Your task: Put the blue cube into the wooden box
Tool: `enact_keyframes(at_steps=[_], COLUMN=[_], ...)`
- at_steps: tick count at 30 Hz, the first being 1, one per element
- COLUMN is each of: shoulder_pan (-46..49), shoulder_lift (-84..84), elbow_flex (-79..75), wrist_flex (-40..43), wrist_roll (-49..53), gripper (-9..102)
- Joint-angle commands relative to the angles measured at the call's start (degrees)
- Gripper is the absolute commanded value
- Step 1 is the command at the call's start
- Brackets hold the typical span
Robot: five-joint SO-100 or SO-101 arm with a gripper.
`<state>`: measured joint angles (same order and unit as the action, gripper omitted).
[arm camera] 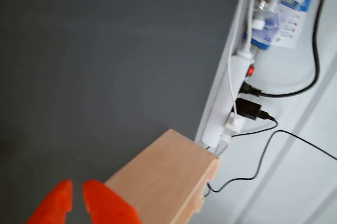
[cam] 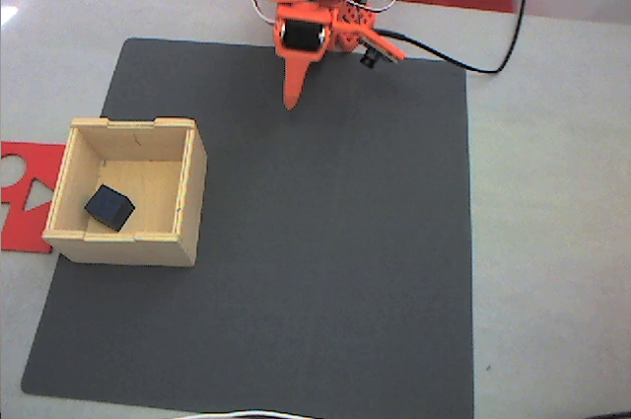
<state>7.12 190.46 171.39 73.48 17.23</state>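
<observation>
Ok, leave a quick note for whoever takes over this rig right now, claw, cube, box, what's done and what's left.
Claw: pulled back near the arm's base at the top of the mat in the fixed view, holding nothing; in the wrist view its tips sit nearly together with a narrow gap.
Blue cube: resting on the floor inside the wooden box, toward its lower left corner in the fixed view.
Wooden box: on the left part of the grey mat, partly over a red cut-out sheet.
Done: cube is in the box.
Left: nothing visible to place.

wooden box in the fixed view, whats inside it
The wooden box holds the blue cube, resting on its pale floor toward the near-left corner. Nothing else shows inside; the near wall hides a strip of floor.
</observation>
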Motion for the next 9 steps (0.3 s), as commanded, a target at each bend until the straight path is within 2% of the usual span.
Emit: enact_keyframes(at_steps=[1,9], shoulder_pan=[0.97,2.02], shoulder_lift=[0.79,0.79], elbow_flex=[0.53,0.44], wrist_flex=[-0.62,-0.70], wrist_roll=[-0.88,-1.67], gripper=[0,0])
